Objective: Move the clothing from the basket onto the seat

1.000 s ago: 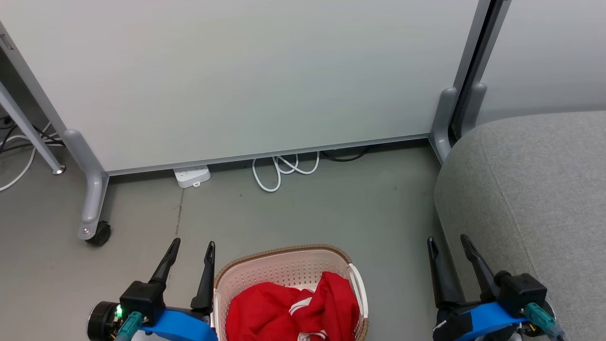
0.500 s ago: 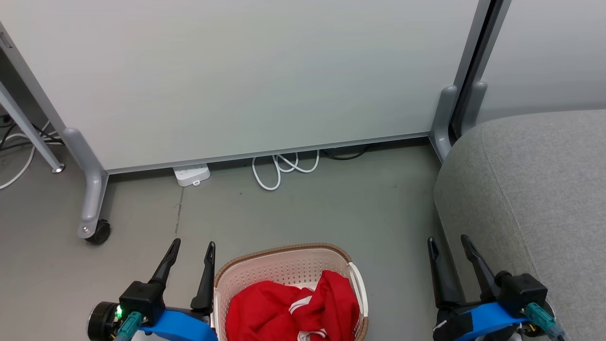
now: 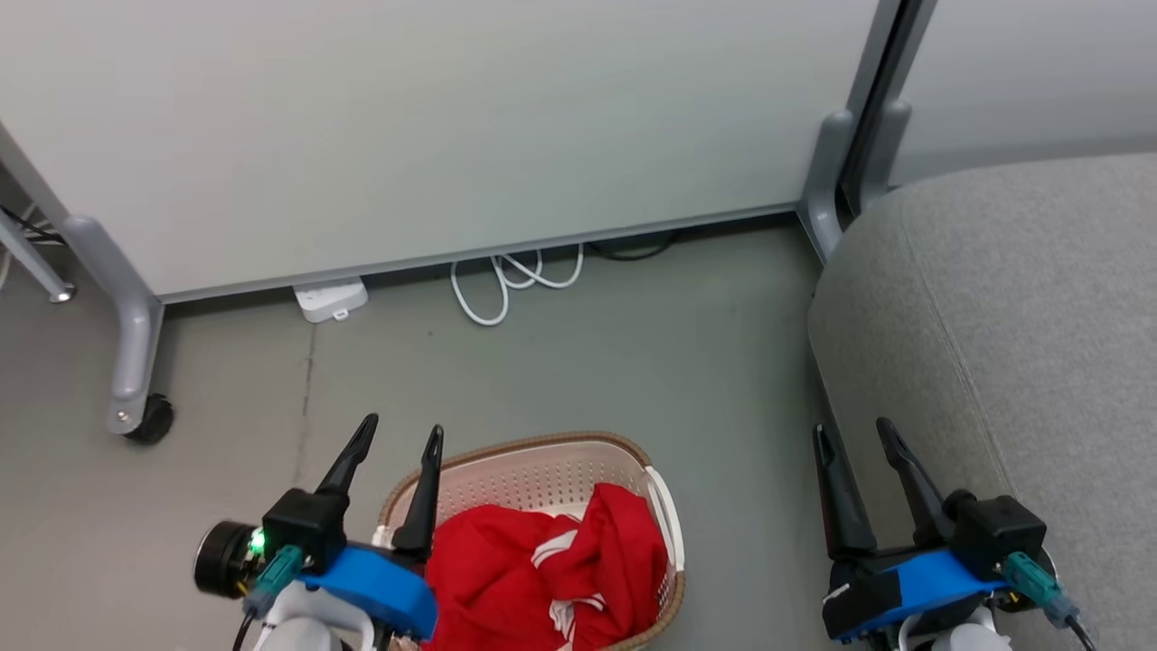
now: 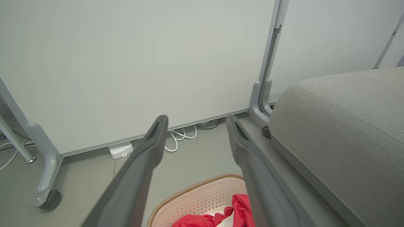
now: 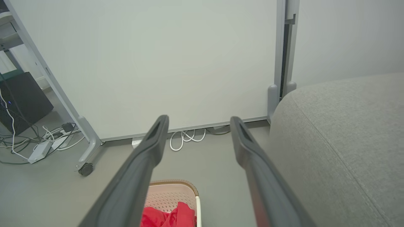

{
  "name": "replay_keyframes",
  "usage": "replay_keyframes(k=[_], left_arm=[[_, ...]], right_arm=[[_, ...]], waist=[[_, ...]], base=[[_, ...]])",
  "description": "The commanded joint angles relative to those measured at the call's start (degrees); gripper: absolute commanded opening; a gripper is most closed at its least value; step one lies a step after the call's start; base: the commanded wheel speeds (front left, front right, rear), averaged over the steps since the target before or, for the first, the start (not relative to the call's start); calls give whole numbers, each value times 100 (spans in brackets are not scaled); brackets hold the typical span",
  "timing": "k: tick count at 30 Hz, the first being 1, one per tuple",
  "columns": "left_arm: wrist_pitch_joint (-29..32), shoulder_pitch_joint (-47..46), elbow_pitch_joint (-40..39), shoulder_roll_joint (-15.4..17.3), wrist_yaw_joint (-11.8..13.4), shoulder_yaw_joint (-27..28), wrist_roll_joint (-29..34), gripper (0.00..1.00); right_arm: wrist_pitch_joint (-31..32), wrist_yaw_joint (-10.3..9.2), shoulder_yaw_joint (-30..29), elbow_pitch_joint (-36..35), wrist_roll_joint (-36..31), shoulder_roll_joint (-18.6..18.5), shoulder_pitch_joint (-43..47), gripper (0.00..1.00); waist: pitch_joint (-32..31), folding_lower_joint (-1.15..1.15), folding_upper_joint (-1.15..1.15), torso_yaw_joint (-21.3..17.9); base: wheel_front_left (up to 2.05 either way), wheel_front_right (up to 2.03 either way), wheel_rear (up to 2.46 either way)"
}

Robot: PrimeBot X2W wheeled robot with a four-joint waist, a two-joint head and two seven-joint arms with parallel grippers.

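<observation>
One crumpled heap of red clothing (image 3: 551, 570) with white striped trim is seen in the basket (image 3: 533, 470), piled toward its 5 o'clock side, while the perforated cream wall at 12 o'clock is left bare. The basket is set on the grey floor (image 3: 578, 362), at 6 o'clock in the head view. None of the fabric is held.

At 9 o'clock of the basket the left gripper (image 3: 402, 427) is found, its jaws spread apart with nothing between them. Its inner finger is seen across the brown woven rim, though contact cannot be judged. In the left wrist view the same gripper (image 4: 196, 119) is shown parted above the basket (image 4: 202, 195) and the clothing (image 4: 240, 205).

At 3 o'clock of the basket, apart from it, the right gripper (image 3: 852, 429) is held with its jaws likewise spread and empty, just beside the edge of the seat (image 3: 1012, 325). In the right wrist view its fingers (image 5: 199, 119) are parted, with the basket (image 5: 167, 195) at 7 o'clock and the seat (image 5: 341, 132) at 3 o'clock.

The light-grey seat is placed at 3 o'clock of the basket, with nothing on the part shown.

At 12 o'clock a pale partition panel (image 3: 452, 117) is stood on grey legs, with a caster (image 3: 149, 418) at 10 o'clock. A looped white cable (image 3: 506, 280) and a white power strip (image 3: 330, 298) are laid at its foot.
</observation>
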Motion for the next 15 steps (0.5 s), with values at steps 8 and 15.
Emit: replay_keyframes(k=[8,15], left_arm=[[-19,-934,583,177,-74,-452,141,100],[-19,-1548,1083,361,-76,-1045,-15,100]], right_arm=[[-18,-1,4,-118,71,-23,-406,100],[-18,-2,30,-213,119,-23,-690,100]], waist=[[799,0,0,-518],[1336,0,0,-768]], base=[[0,0,0],[0,0,0]])
